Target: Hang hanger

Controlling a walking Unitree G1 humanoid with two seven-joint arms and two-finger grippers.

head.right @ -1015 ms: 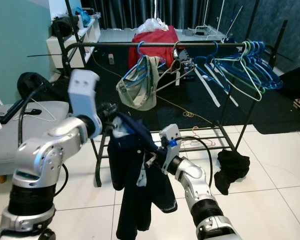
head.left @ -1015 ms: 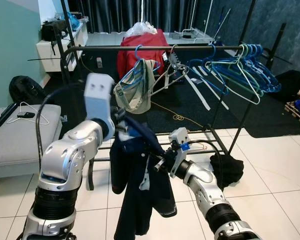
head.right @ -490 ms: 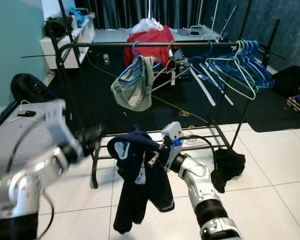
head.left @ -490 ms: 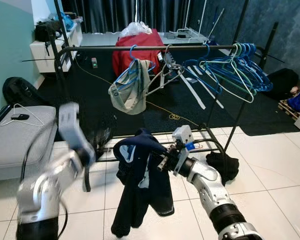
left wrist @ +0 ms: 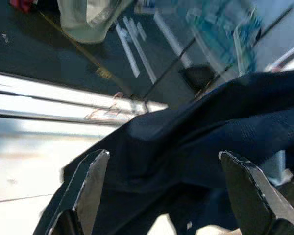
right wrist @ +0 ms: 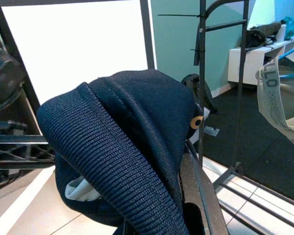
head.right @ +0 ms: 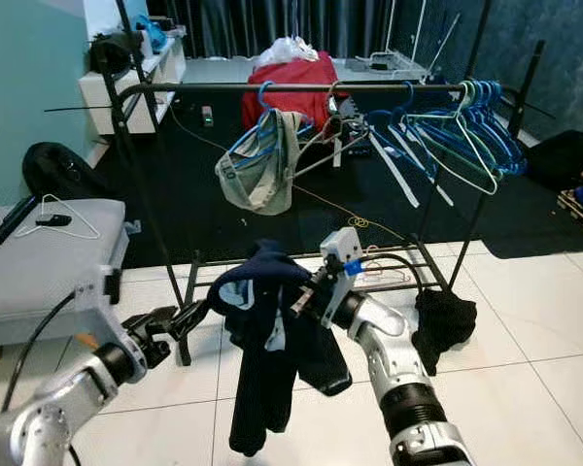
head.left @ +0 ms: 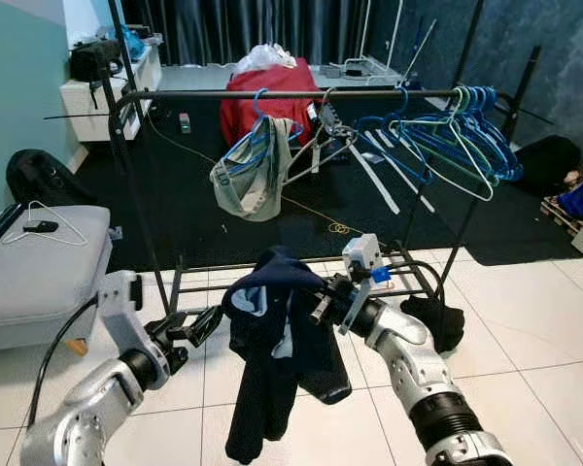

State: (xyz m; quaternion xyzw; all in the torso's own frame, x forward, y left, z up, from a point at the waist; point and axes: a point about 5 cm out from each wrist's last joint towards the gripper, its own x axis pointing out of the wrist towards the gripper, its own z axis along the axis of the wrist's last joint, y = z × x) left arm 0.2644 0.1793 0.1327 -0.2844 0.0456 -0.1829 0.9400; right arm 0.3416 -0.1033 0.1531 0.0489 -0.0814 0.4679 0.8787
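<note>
White tile floor (head.left: 525,349), navy garment (head.left: 277,340) draped over right gripper (head.left: 321,309)

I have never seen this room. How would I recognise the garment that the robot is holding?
Find the black clothes rail that spans the room. In front of it, low over the white tiles, the right pincer holds up a dark navy garment. Unlike the beige garment on the rail, it hangs from the robot.

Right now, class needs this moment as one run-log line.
right gripper: holds navy garment | left gripper: open, beside it | clothes rail: not reached
</note>
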